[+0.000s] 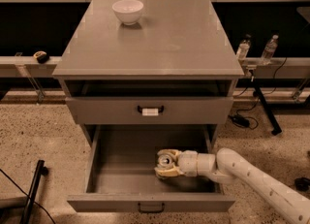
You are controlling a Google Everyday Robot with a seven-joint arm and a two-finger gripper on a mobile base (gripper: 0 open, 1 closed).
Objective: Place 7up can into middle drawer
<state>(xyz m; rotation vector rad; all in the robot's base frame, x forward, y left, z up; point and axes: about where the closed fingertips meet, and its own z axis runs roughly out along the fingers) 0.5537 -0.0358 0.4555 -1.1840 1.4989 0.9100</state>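
Thin metal, likely light and dentable: letting go of 7up can with hand opening, lower centre of frame, inside middle drawer.

7up can half-hidden in gripper, middle drawer

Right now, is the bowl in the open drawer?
No: the bowl sits on the cabinet top, while the claw is letting go of the 7up can inside the middle drawer.

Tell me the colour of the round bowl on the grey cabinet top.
White bowl, camera view; the gripper is in the open grey metal middle drawer.
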